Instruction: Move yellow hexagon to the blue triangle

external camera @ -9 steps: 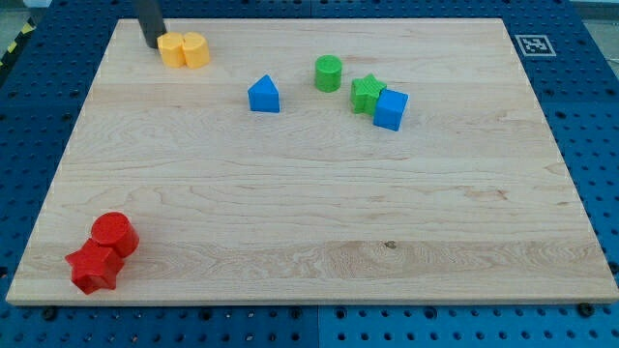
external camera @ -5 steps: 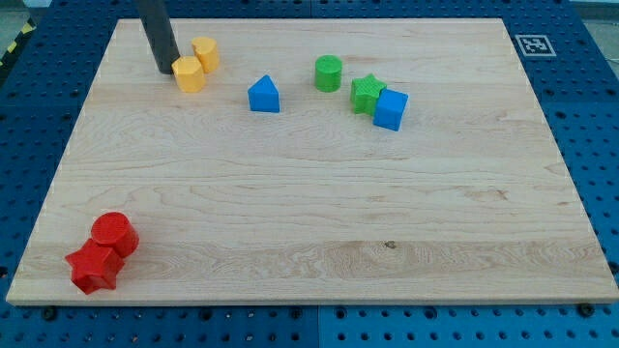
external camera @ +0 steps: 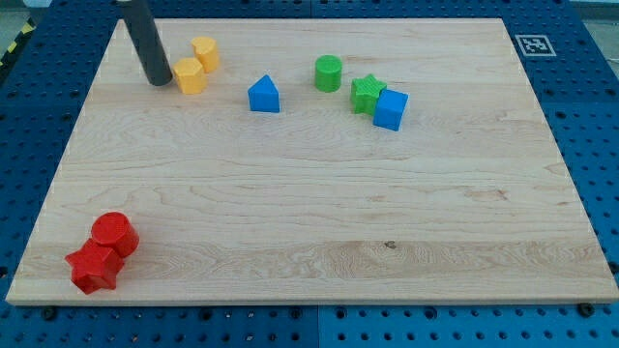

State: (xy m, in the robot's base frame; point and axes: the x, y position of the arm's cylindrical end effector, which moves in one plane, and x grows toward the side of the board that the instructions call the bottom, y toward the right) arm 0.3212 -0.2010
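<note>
The yellow hexagon (external camera: 190, 74) sits near the view's top left, with a second yellow block (external camera: 205, 52) touching it at its upper right. The blue triangle (external camera: 263, 95) lies to the right of the hexagon, a short gap away. My tip (external camera: 158, 81) rests on the board just left of the yellow hexagon, close to it or touching it; the dark rod rises up out of the view's top.
A green cylinder (external camera: 329, 73), a green star (external camera: 367, 93) and a blue cube (external camera: 390, 109) stand right of the triangle. A red cylinder (external camera: 115, 233) and a red star (external camera: 93, 267) sit at the bottom left. The wooden board (external camera: 319, 213) lies on a blue pegboard.
My tip moved down along the left of the yellow pair. The yellow hexagon slid down and right, off the other yellow block's left side. In the last half second the tip moved slightly lower left.
</note>
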